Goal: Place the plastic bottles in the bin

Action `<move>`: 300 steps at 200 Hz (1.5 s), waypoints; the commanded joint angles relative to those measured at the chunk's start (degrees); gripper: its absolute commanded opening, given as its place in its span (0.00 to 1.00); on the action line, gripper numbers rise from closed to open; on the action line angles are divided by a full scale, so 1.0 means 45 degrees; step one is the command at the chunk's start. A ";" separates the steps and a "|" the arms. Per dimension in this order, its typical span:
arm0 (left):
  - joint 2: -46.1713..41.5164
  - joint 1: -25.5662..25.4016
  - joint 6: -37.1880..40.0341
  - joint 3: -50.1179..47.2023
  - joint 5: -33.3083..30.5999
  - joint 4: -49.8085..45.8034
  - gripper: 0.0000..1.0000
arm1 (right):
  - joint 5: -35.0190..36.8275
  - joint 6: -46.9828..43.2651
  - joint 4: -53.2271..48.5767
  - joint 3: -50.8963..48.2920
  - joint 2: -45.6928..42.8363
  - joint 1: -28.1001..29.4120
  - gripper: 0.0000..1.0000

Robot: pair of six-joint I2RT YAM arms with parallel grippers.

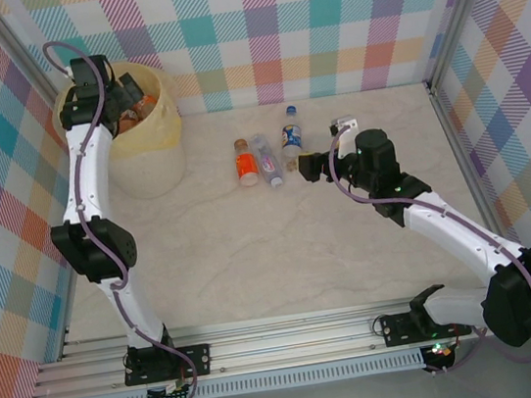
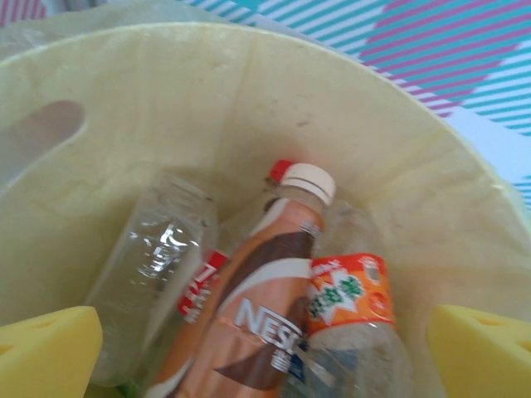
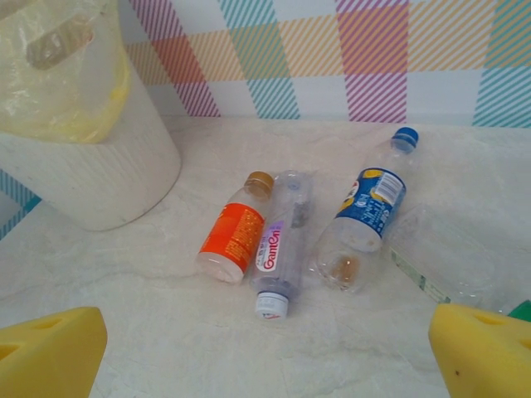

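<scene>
The bin [image 1: 154, 165] stands at the far left, its pale yellow liner [image 2: 249, 99] folded over the rim. My left gripper [image 1: 133, 104] hangs open over its mouth, yellow pads [image 2: 46, 348] wide apart. Below them several plastic bottles lie in the bin: a brown-labelled one [image 2: 257, 323], an orange-labelled one [image 2: 348, 303] and a clear one [image 2: 153, 265]. On the table lie an orange-labelled bottle [image 3: 235, 238], a clear one with a white cap [image 3: 280, 236] and a blue-labelled one [image 3: 367, 211]. My right gripper [image 1: 310, 166] is open just right of them, holding nothing.
A flattened clear bottle [image 3: 444, 257] lies to the right of the blue-labelled one, close to my right pad [image 3: 485, 356]. Checked walls [image 1: 320, 23] close in the back and both sides. The bin [image 3: 91, 166] stands left of the bottle row.
</scene>
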 commanded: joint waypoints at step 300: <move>-0.9510 -0.2638 -0.3320 -1.2757 0.4354 0.3686 1.00 | -0.1463 -0.9588 -0.8867 0.8595 1.0332 -0.3930 0.93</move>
